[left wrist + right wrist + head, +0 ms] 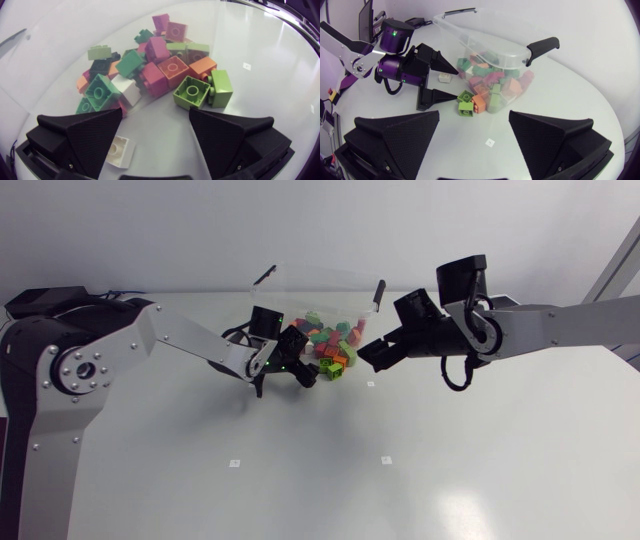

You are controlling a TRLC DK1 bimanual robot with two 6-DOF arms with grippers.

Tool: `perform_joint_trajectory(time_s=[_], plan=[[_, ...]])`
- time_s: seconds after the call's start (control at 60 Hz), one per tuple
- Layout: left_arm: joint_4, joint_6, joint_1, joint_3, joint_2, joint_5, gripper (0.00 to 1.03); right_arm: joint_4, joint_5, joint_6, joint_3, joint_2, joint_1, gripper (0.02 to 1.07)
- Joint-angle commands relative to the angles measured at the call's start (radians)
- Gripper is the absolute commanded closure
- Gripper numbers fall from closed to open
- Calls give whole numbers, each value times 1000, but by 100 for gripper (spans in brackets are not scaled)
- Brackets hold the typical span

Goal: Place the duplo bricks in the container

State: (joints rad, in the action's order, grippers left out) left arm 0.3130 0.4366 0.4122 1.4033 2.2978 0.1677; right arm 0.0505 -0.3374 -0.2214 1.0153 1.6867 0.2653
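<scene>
**A:** What is in the container (320,285)?

**B:** It is clear-walled with black handles (542,47) and stands at the far middle of the desk (330,480). A mixed heap of duplo bricks (328,340) is piled in it: pink, red, orange, dark green, lime and white.

**A:** Are all of them inside?

**B:** No. A white brick (120,151) lies flat on the desk, apart from the heap. At the heap's near edge are two lime bricks (466,108) and an orange brick (479,103). They are bunched together, and I cannot tell whether the clear wall encloses them.

**A:** How is the left arm (190,340) posed?

**B:** It comes in low from its side and stretches across to the container's near side, with its wrist pointed at the heap. The left jaws are spread wide. The white brick is on the desk between them, close to one finger, and neither finger presses on it. The tip of the other finger is just beside one of the lime bricks.

**A:** And the right arm (540,325)?

**B:** It comes in from the opposite side, held above the desk, and angles down toward the container. The right jaws are also wide apart, with nothing between them. They are near the heap and face the left jaws across the bunched bricks.
</scene>
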Motion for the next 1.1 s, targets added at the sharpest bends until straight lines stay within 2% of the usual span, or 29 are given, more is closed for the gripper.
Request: perform_joint_trajectory(time_s=[0.0,0.05,0.383,0.733,0.983,1.083], plan=[[-12,-27,-19,-38,-24,52,10,12,-6,-26,-29,-12,-3,7],[-20,-24,-29,-53,-38,79,7,12,-6,-29,-30,-4,5,7],[-26,11,-179,-167,-186,87,7,54,37,-45,-30,113,111,7],[-9,36,-242,-208,-224,102,7,58,78,-67,115,323,130,7],[-14,50,-256,-199,-212,102,7,23,94,-67,239,432,129,7],[-22,51,-262,-184,-204,102,7,-1,98,-67,289,470,129,11]])
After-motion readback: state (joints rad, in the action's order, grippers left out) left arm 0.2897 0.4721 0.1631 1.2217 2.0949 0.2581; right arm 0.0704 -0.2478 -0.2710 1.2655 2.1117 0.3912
